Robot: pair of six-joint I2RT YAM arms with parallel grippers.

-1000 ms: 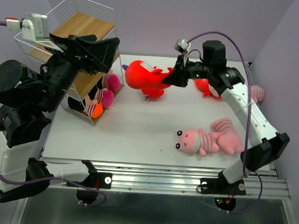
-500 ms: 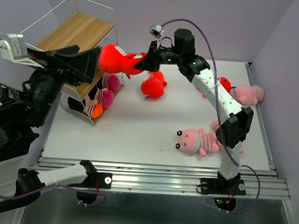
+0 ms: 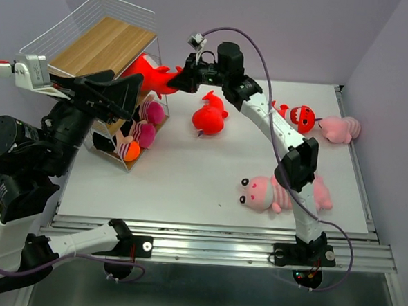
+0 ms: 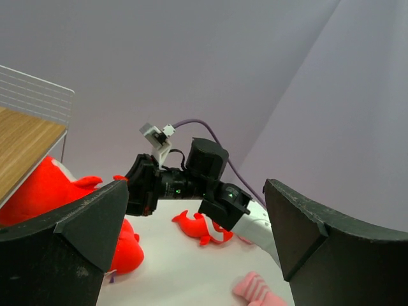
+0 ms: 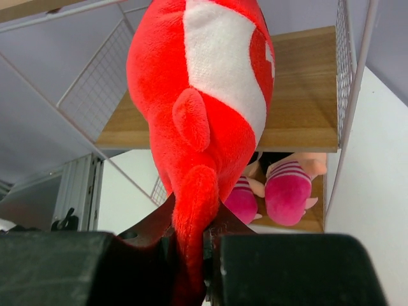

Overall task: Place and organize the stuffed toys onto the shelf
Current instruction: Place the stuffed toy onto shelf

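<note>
A red plush whale, clamped by the tail in the right gripper, hangs nose-first at the middle tier of the wire shelf, over its wooden board. Pink-striped toys lie on the tier below. The left gripper hovers beside the shelf, spread wide and empty. A red fish, a toothy red toy and a pink striped animal lie on the white table.

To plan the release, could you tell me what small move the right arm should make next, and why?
Probably ease the right gripper a little further in, then open: it pinches the red whale toy by the tail, and the body reaches only partway over the middle board of the shelf.
</note>
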